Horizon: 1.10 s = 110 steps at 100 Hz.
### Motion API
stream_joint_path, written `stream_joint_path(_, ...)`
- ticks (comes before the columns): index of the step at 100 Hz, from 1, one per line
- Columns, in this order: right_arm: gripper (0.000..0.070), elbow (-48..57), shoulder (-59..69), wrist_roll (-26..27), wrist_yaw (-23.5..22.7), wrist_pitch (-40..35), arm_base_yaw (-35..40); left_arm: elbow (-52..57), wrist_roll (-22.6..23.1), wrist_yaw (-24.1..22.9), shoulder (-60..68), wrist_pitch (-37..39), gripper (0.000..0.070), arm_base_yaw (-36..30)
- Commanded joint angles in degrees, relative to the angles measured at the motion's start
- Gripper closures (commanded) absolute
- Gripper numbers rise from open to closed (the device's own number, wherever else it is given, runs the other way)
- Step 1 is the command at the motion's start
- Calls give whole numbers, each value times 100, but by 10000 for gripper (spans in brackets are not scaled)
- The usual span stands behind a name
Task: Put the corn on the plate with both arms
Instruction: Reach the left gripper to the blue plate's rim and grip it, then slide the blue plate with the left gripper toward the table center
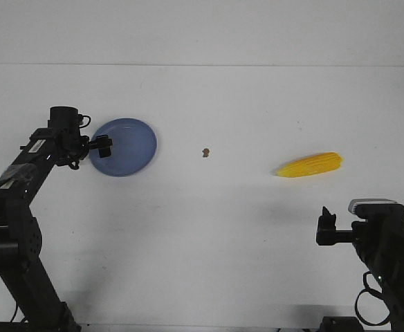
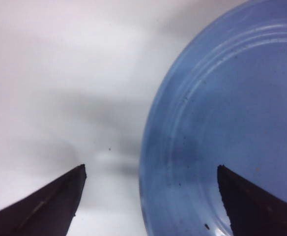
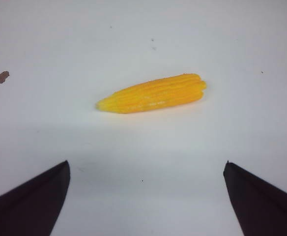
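Observation:
The yellow corn [image 1: 308,164] lies on the white table at the right, pointed end toward the middle; the right wrist view shows the corn [image 3: 152,93] beyond the fingers. The periwinkle-blue plate [image 1: 129,145] rests at the left. My left gripper [image 1: 99,148] hangs open at the plate's left rim, and in its wrist view the plate [image 2: 232,128] sits under one finger [image 2: 251,206] while the other is over bare table. My right gripper [image 1: 324,223] stands open nearer than the corn, apart from it, with nothing between its fingers.
A tiny brown speck [image 1: 205,151] lies on the table between plate and corn, also seen as a speck [image 3: 2,76] in the right wrist view. The table's far edge [image 1: 202,65] meets a pale wall.

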Motion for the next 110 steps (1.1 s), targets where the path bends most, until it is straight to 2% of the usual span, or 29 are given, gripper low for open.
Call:
stream_joint_path(1, 43, 101, 28, 24, -4, 55, 17, 122, 44, -20, 181, 20, 153, 22)
stream_joint_path(25, 42, 101, 28, 24, -4, 52, 76, 122, 44, -20, 208, 11, 156, 22)
stream_joint_path(31, 43, 101, 28, 24, -2, 52, 76, 122, 46, -20, 208, 4, 181, 22)
stream_joint_path(35, 43, 101, 28, 24, -2, 52, 76, 122, 48, -17, 208, -4, 255, 22)
stream_joint_path(43, 43, 101, 28, 22, -2, 52, 76, 122, 79, 11, 208, -31, 504, 22)
stream_joint_path(46, 42, 101, 28, 24, -2, 52, 76, 122, 118, 50, 208, -37, 576, 22)
stream_joint_path(49, 43, 101, 28, 22, -2, 52, 76, 122, 146, 92, 208, -42, 619, 22)
stream_joint_path(61, 43, 101, 28, 24, -2, 52, 76, 122, 151, 227, 208, -39, 699, 22)
stream_joint_path(72, 43, 101, 28, 24, -2, 52, 76, 122, 149, 262, 208, -46, 694, 48)
stream_joint_path(79, 43, 101, 28, 22, -2, 52, 76, 122, 136, 531, 205, -59, 694, 96)
stream_joint_path(110, 43, 101, 28, 22, 0, 55, 76, 122, 85, 2813, -81, -348, 694, 446)
